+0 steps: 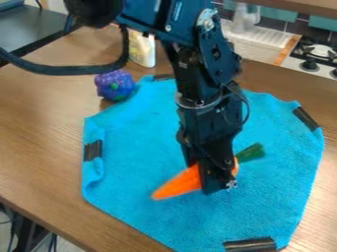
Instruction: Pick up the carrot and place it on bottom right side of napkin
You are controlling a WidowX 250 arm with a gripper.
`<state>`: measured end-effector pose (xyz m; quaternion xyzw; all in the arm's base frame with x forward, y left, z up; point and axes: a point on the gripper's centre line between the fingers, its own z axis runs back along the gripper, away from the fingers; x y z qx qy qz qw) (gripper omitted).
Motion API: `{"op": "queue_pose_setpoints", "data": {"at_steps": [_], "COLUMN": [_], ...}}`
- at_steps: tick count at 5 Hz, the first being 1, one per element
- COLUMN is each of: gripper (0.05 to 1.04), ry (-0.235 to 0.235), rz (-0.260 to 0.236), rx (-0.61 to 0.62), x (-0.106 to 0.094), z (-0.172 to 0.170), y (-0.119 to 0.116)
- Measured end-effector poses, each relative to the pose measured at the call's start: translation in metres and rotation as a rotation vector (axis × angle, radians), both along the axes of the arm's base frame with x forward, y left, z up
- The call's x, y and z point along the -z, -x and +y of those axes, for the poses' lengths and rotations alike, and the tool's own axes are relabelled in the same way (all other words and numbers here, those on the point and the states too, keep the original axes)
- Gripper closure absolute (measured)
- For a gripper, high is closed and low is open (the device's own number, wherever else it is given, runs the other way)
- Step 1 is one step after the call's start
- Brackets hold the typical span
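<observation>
Dark blue arm [205, 93], end effector [214, 178] pointing down

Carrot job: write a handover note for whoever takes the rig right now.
Gripper: down over the middle of the napkin, at the carrot's mid-length; whether it is closed on it, I cannot tell.
Carrot: over the napkin, orange tip toward the lower left, green top toward the upper right. Lifted or resting, unclear.
Done: gripper is at the carrot.
Left: confirm the grip, set the carrot on the napkin's bottom right side, let go.
</observation>
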<state>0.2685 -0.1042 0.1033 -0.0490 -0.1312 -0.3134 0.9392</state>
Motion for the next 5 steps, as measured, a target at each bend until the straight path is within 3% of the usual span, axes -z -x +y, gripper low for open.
{"op": "queue_pose_setpoints", "data": {"at_steps": [1, 2, 3, 4, 5], "gripper": [0.489, 0.187, 0.078, 0.083, 0.084], "ry": [0.006, -0.003, -0.014, -0.011, -0.047], "rz": [-0.005, 0.009, 0.018, 0.021, -0.026], "rx": [0.005, -0.001, 0.007, -0.02, -0.105], "x": [-0.002, 0.002, 0.003, -0.01, -0.046], "z": [-0.001, 0.0, 0.002, 0.015, 0.046], "y": [0.0, 0.0, 0.002, 0.004, 0.007]}}
